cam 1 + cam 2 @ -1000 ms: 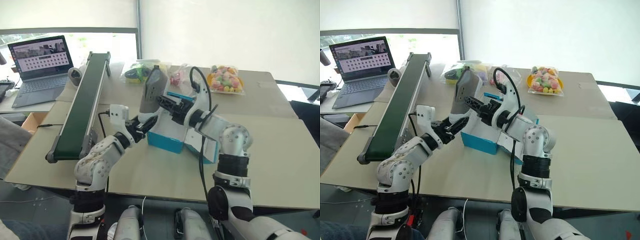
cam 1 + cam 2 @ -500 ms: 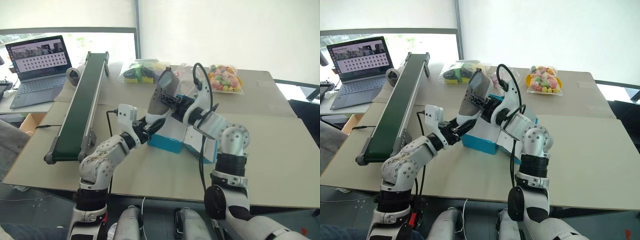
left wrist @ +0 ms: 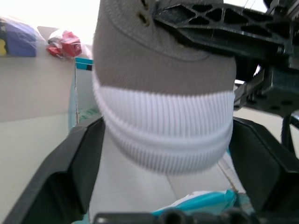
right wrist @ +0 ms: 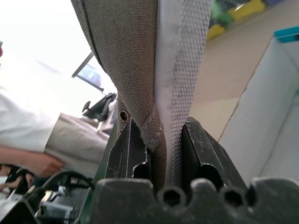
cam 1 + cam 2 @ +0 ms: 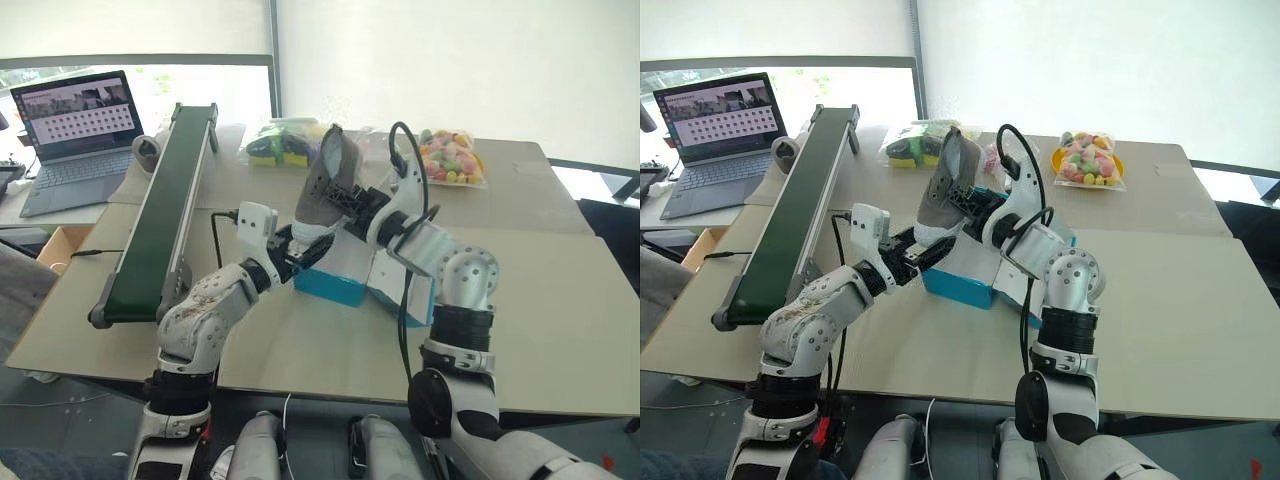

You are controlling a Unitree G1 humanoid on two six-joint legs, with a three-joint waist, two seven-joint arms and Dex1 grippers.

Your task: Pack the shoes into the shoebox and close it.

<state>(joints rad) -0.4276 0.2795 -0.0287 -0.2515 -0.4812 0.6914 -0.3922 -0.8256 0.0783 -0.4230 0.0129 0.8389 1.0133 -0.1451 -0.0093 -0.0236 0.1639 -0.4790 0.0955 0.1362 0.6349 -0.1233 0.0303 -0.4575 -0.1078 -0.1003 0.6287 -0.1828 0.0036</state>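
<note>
A grey shoe (image 5: 327, 187) stands nearly upright in the air above the blue shoebox (image 5: 352, 272) on the desk (image 5: 560, 290). The right pincer (image 4: 161, 154) pinches the shoe's canvas edge between its fingers (image 4: 128, 149). The left pincer (image 3: 163, 140) is spread wide, its fingers on either side of the shoe's white ribbed toe without gripping it.

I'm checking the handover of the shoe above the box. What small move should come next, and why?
Probably draw the left claw back from the shoe: its fingers stand wide on either side of the white toe without pinching it, while the right claw is shut on the shoe's canvas edge. Then the right arm can likely lower the shoe into the shoebox beneath it.
</note>
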